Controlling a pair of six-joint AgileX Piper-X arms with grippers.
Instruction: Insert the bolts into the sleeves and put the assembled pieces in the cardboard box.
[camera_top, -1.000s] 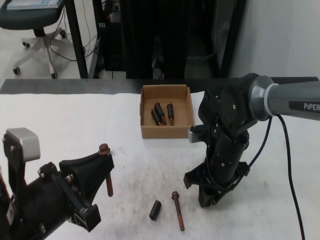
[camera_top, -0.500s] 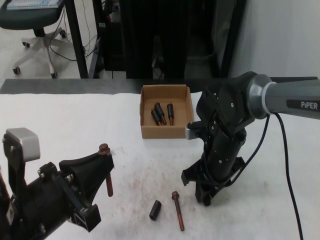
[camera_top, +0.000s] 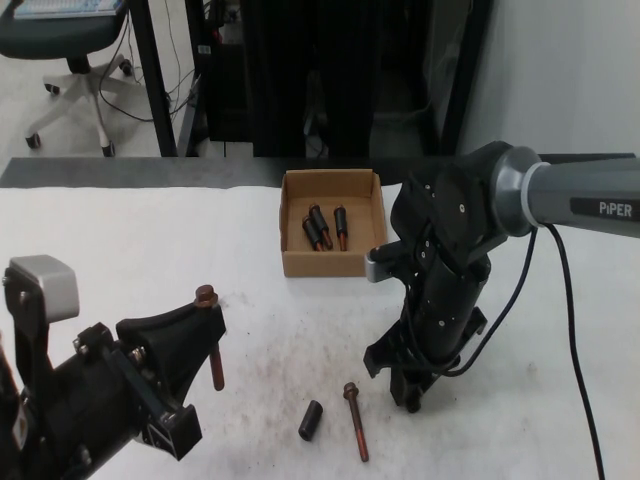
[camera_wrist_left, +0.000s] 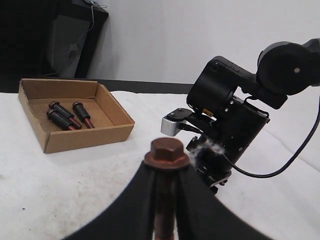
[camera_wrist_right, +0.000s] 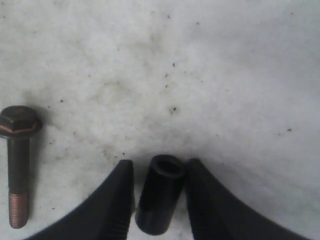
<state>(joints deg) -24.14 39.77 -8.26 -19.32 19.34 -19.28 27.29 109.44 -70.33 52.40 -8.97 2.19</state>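
Nearest, my left end effector (camera_wrist_left: 168, 172) was clamped on a bolt (camera_wrist_left: 167, 151) just under its hex head, the shank hanging down above the tabletop (camera_top: 150, 250). Beyond it, a loose sleeve (camera_top: 311, 420) and a loose bolt (camera_top: 356, 422) lay just beside each other. Just past those, my right end effector (camera_wrist_right: 160, 165) was open around another sleeve (camera_wrist_right: 159, 200), fingers on either side of it and its open bore showing. Farthest off, the box (camera_top: 332, 262) held three assembled pieces (camera_top: 322, 228).

I judged the bolts stiff and dense, with threads that give bite. The sleeves looked hard, smooth and light, so apt to roll or twist, and best taken mid-barrel with the bore end free.

The straddled sleeve's lower end was in view, but I couldn't tell whether it touched the tabletop. From above, the wrist hid it.
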